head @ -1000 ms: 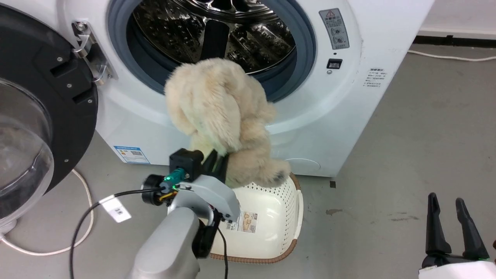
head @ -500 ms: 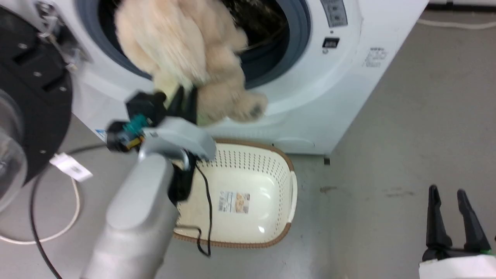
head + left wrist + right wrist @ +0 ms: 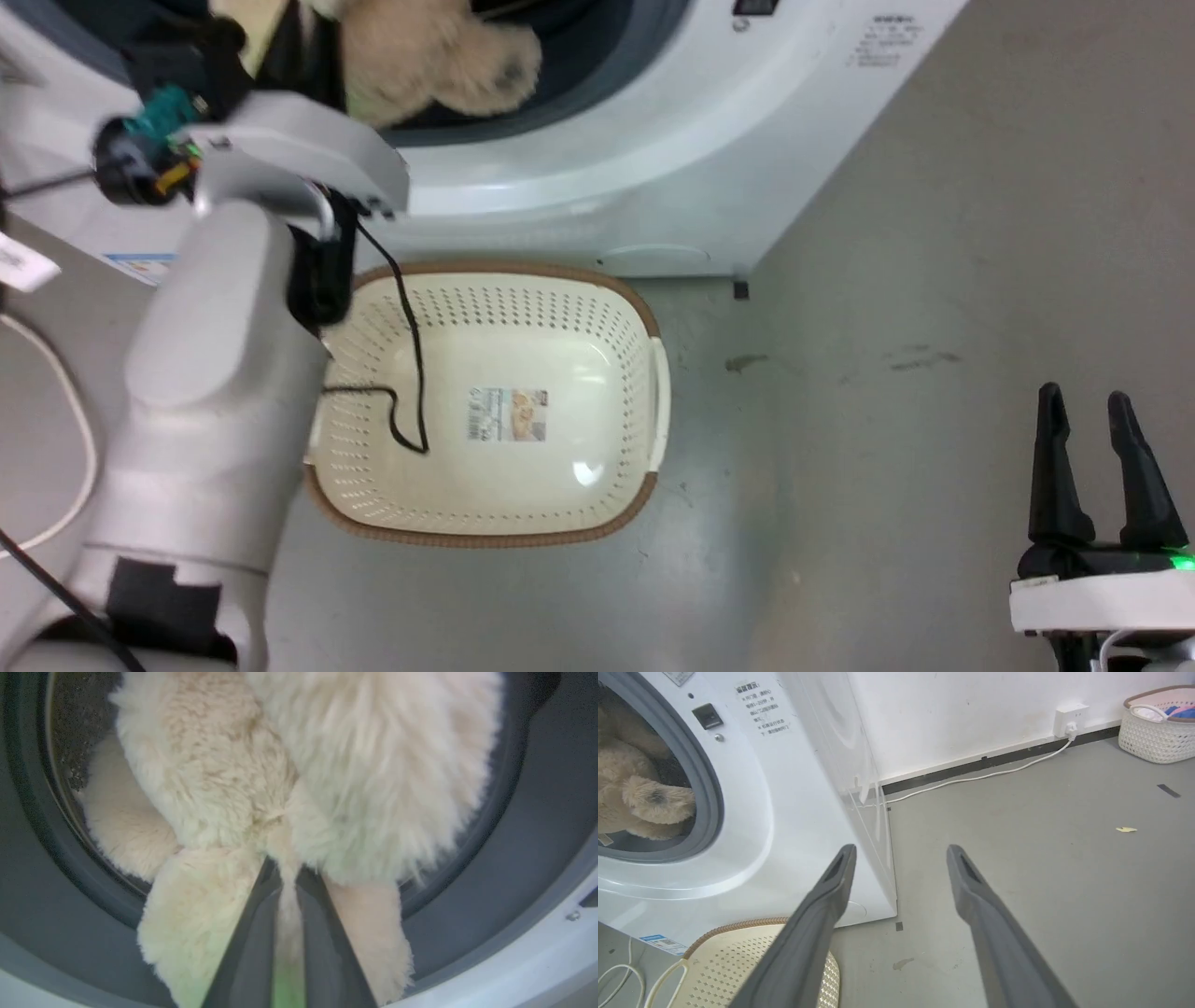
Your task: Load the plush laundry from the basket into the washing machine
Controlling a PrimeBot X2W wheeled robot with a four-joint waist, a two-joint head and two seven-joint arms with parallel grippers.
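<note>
Step in hand, as I read it: feeding the plush laundry [image 3: 327,765] through the opening of the washing machine [image 3: 653,168].

Your left hand [image 3: 286,870] is pinched tight on a thin fold of fur on the near side of the toy, fingers pointing into the drum [image 3: 70,718]. The toy sits directly ahead of the fingertips and touches them, with the fold between them. Most of the body is past the grey door seal [image 3: 514,882]. Two limbs hang back on either side of the fingers, over the seal's lower lip.

Suggest:
- Push deeper before letting go, so the bulk lands in the drum and not on the seal.
- Release, then back out straight along the fingers so fur doesn't drag out.
- The limbs may flop over the lip; nudge them in if so.
- The arm's black cable [image 3: 411,373] dangles over the basket [image 3: 485,537], a snag risk on retreat.

The right hand [image 3: 1085,401] is spread wide, holding nothing, over the floor [image 3: 934,280], well apart from the opening.
</note>
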